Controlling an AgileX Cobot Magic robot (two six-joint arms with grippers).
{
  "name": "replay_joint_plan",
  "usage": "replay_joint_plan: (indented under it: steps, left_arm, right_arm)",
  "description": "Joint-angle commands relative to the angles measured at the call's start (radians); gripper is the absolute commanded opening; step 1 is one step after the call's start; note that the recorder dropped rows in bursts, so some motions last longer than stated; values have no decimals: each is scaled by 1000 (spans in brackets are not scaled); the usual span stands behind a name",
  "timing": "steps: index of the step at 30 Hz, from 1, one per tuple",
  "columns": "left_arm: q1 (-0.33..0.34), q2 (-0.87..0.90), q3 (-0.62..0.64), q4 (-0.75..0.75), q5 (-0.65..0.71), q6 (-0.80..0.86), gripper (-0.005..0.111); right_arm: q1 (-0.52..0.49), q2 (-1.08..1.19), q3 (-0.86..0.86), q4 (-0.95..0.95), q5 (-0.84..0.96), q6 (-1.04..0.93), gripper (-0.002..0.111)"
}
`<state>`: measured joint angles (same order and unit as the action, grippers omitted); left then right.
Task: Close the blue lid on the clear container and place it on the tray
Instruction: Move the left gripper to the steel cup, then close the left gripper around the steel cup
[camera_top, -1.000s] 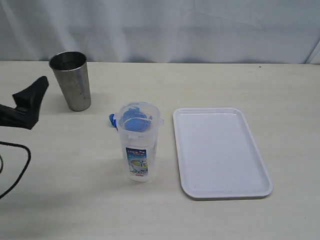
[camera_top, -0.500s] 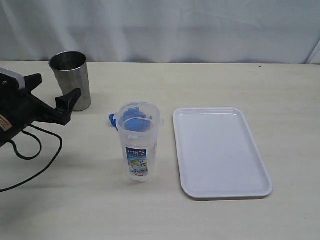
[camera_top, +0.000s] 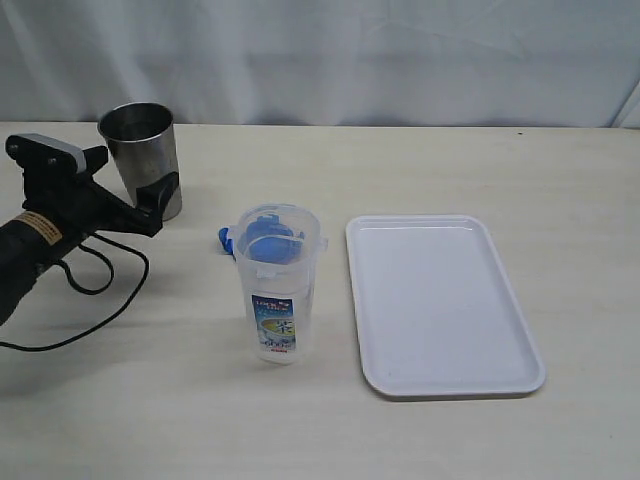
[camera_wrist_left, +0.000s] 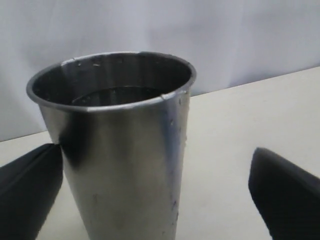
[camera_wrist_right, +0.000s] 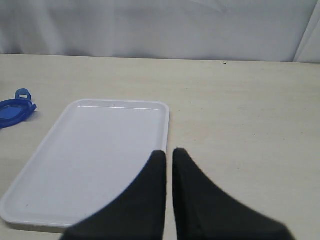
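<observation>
Blue lid (camera_top: 226, 240) is recorded lying on the bench (camera_top: 450, 160) just behind the clear container (camera_top: 280, 300), not yet fitted, the tray (camera_top: 440, 380) beside it, with left gripper (camera_top: 135, 172) fingers spread towards a steel cup (camera_top: 145, 150) and right gripper (camera_wrist_right: 169, 152) fingers pressed together, so lid pickup is judged next.

Steel cup (camera_top: 143, 160) in front of wide-spread left gripper (camera_wrist_left: 155, 160), bare table (camera_top: 200, 215) between cup and clear container (camera_top: 279, 283), tray (camera_top: 440, 310) top unobstructed
</observation>
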<state>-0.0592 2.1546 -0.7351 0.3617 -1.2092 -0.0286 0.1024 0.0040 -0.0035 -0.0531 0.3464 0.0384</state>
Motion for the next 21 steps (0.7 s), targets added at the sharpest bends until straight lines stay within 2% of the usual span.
replay_joint_plan:
  steps: [1, 21]
  left_arm:
    - [0, 38, -49, 9, -12, -2, 94]
    - [0, 91, -197, 20, -2, -2, 94]
  right_arm:
    - [-8, -4, 4, -7, -2, 2, 5]
    - [-8, -4, 4, -7, -2, 2, 5]
